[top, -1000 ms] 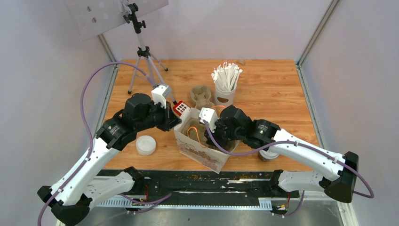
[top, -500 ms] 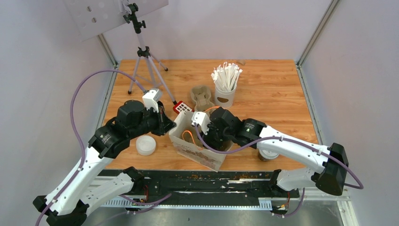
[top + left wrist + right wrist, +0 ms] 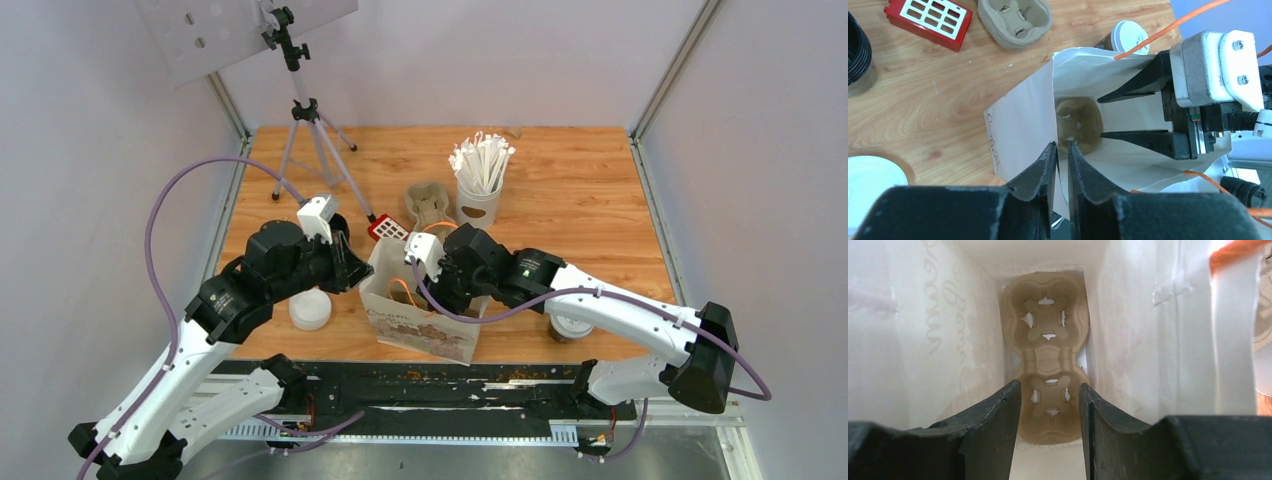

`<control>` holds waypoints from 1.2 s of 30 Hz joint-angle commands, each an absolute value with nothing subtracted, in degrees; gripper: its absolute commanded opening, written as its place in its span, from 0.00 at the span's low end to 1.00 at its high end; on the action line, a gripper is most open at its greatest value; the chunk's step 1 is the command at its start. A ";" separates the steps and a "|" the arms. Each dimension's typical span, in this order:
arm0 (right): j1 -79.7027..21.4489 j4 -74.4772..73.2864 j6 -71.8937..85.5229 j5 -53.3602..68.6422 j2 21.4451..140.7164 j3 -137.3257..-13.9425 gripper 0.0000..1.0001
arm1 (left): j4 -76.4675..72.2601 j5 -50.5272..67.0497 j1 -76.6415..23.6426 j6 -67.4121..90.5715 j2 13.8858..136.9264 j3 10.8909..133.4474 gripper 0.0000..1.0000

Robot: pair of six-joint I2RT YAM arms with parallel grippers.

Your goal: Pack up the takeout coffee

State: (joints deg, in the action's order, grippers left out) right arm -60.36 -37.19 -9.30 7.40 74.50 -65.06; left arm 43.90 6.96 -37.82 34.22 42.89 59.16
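- Paper bag [image 3: 420,325] stands open-topped on the wooden table, between the two arms.
- Left gripper [image 3: 1062,147] sits at the bag's left wall. Its fingers are almost together, with the wall's top edge running into the thin gap. I cannot tell whether they pinch the paper.
- Right gripper [image 3: 1050,385] reaches down inside the bag, jaws spread and holding nothing.
- Beige pulp tray [image 3: 1045,355] lies flat on the bag's floor, under the right gripper.
- One brown cup [image 3: 572,327] with a white lid stands outside the bag, to its right, partly under the right forearm.
- A round white tub stands outside the bag, just left of it.
- Behind the bag lie a second pulp tray [image 3: 428,205] and a red grid piece [image 3: 388,229].
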 commanded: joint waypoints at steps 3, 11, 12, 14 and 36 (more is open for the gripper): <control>-61.00 -35.36 -7.75 9.13 72.74 -68.73 0.47 | 43.69 5.86 -37.68 32.49 43.57 61.63 0.39; -60.99 -33.82 -3.87 2.04 67.24 -73.89 0.55 | 50.22 3.67 -37.62 26.39 47.10 67.65 0.56; -61.00 -33.42 -3.67 1.74 66.51 -74.64 0.55 | 50.93 3.54 -37.63 25.72 47.70 68.26 0.57; -61.00 -32.71 -3.37 1.74 65.27 -76.01 0.58 | 51.59 3.74 -37.62 24.84 48.52 69.38 0.58; -60.99 -33.37 -2.36 -25.54 50.85 -77.12 1.00 | 58.97 -3.43 -37.67 20.36 45.38 73.94 1.00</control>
State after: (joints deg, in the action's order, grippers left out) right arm -60.69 -32.75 -0.36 -14.20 51.92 -76.77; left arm 57.14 0.80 -37.82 23.00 46.92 74.17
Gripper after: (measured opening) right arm 0.998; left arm 0.997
